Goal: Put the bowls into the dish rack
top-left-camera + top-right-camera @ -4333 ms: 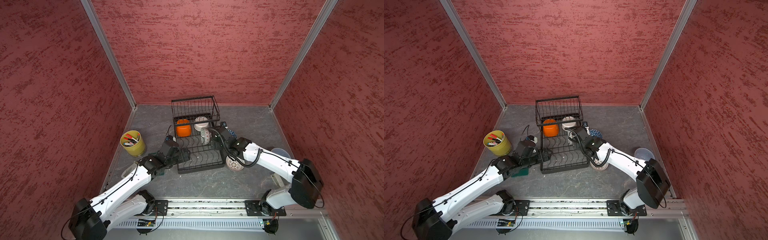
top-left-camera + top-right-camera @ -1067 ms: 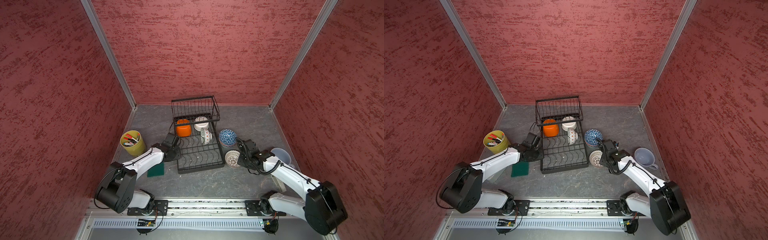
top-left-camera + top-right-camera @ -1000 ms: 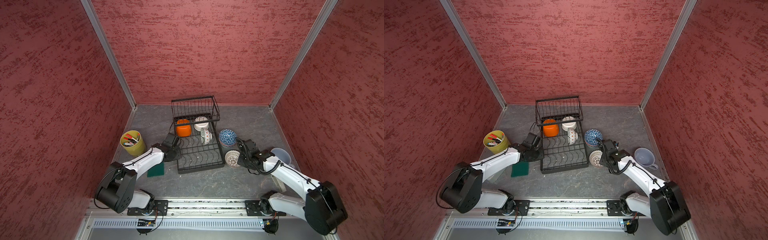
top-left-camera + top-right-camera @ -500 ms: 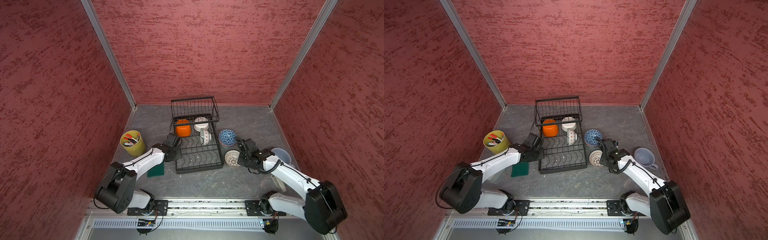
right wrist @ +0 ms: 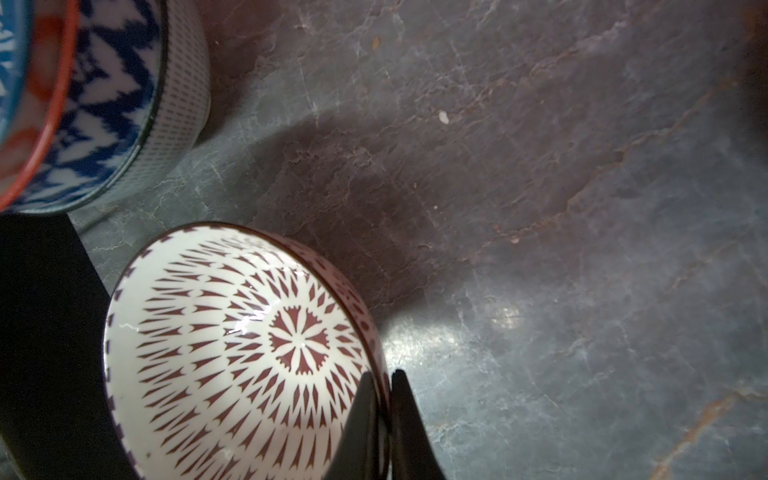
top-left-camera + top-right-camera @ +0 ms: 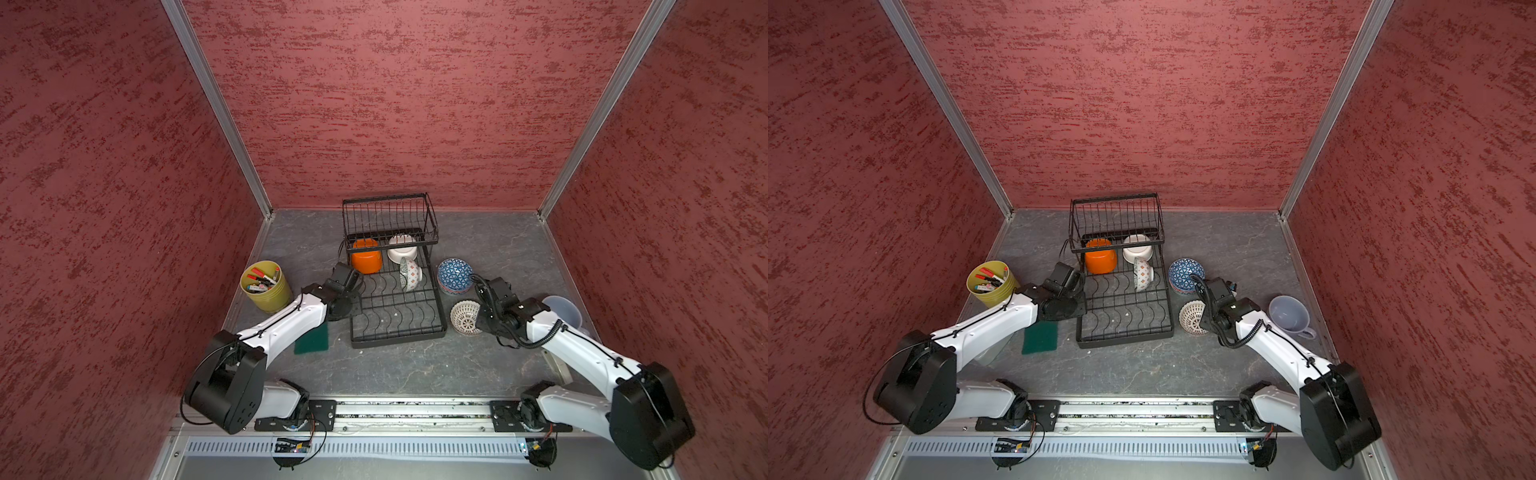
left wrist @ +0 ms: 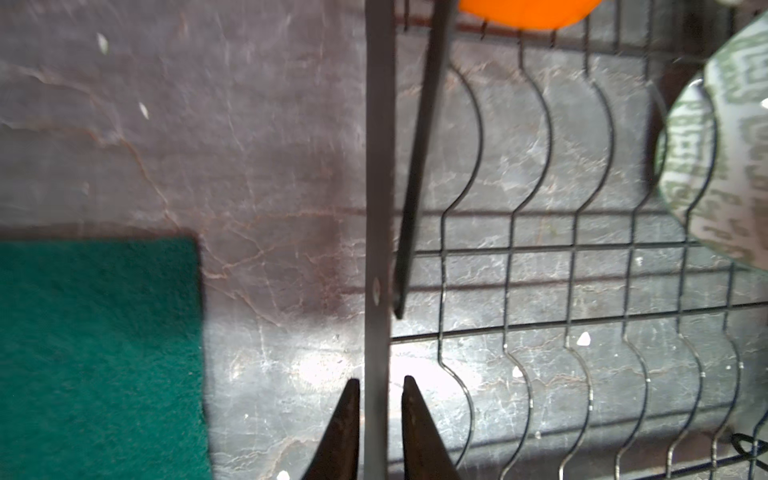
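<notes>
- Both top views show one dish rack (image 6: 397, 332) of black wire. Its long axis runs from the near side toward the back wall, with the raised basket at the far end.
- Three bowls are inside it: one orange bowl (image 6: 366, 261), one white bowl (image 6: 402, 251), and one patterned bowl (image 6: 410, 274) standing on edge in the slots.
- Just right of the rack are one stack of blue bowls (image 6: 455, 275) and one lattice bowl (image 6: 464, 318), its mouth tipped toward the rack.
- The right gripper (image 5: 382, 374) pinches the lattice bowl's rim.
- The left gripper (image 7: 380, 380) straddles the side rail (image 7: 376, 166). Its jaws are narrow, and I cannot tell if they press it.
- Further out are one pen pot (image 6: 266, 286), one green pad (image 6: 311, 338) and one pale cup (image 6: 1289, 316).
</notes>
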Available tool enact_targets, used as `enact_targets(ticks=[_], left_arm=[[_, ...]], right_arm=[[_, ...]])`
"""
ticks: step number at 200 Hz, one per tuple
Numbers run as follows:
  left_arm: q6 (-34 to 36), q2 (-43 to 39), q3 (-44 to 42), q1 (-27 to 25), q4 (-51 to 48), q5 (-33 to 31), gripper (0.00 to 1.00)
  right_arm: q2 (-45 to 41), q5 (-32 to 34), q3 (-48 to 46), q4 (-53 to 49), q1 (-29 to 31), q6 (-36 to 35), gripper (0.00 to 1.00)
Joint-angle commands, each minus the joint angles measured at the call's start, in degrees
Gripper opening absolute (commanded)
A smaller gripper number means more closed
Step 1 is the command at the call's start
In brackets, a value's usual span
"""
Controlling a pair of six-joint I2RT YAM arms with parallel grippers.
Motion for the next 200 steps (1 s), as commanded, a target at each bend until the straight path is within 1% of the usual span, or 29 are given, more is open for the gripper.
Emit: enact_targets(ticks=[1, 50, 67, 97, 116, 200], left_arm=[[0.8, -1.1, 1.2, -1.1, -3.0, -3.1, 0.16], [0.2, -0.3, -0.2, -2.1, -2.9, -4.0, 0.14], [-0.2, -0.3, -0.5, -2.3, -2.8, -4.3, 0.1], [-0.6, -0.1, -0.6, -3.0, -3.0, -4.5, 0.05], [-1.3, -0.1, -1.0, -3.4, -2.4, -4.3, 0.0], [-4.7, -0.5, -3.1, -4.4, 3.0, -0.1, 0.0]], right_arm=[[-0.6, 2.6, 1.7, -2.2, -0.2, -0.3, 0.0], [-0.7, 2.8, 1.9, -2.3, -0.2, -0.6, 0.0], [-1.0, 3.0, 2.1, -2.6, -0.2, -0.6, 0.0], [-1.8, 3.4, 2.8, -3.2, -0.3, -0.9, 0.0], [-1.7, 4.1, 3.7, -4.2, -0.3, -1.4, 0.0], [-2.4, 5.9, 6.6, -6.9, 0.7, -3.1, 0.0]])
